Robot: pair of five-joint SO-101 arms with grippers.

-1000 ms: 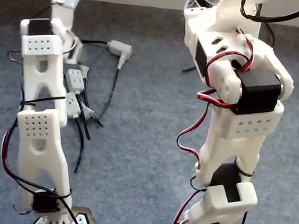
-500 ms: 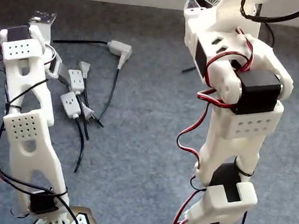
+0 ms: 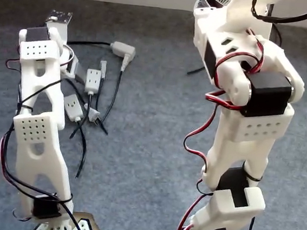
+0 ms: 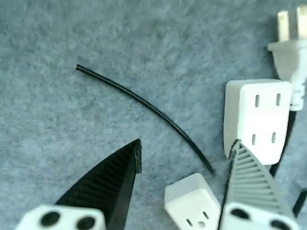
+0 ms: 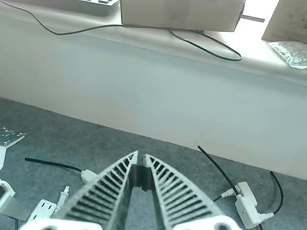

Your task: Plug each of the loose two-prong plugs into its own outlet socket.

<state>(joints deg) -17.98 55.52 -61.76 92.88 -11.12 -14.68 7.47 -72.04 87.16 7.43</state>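
Hovering low over the grey carpet [image 3: 137, 168], the left gripper [image 4: 187, 147] spreads its fingers wide, one black and one grey, with nothing held between them. A white double socket [image 4: 256, 115] lies flat, slots up, just beside the grey fingertip, which overlaps the socket's near edge in the wrist view. Beyond that socket rests a loose two-prong plug [image 4: 288, 43], prongs pointing away from it and seated in no outlet. A smaller socket block [image 4: 192, 203] sits between the fingers, closer to the wrist. A black cable end [image 4: 144, 103] runs slantwise across the gap, lying on the carpet between the fingertips and the open floor beyond.

Seen from above, the sockets lie in a knot of black cords [image 3: 83, 146] that cross over and between them, and the left arm [image 3: 35, 131] leans over the cluster and hides part of it. An angled white plug [image 3: 124, 51] lies a little apart, farther out on its own cord. The right arm [image 3: 245, 118] stands folded upright, well apart from the sockets. The right gripper [image 5: 141, 160] has its ribbed fingers pinched together on nothing, aimed at a pale wall [image 5: 144, 91]. Near the foot of that wall, a white adapter [image 5: 247, 205] with a thin cord lies on the carpet.
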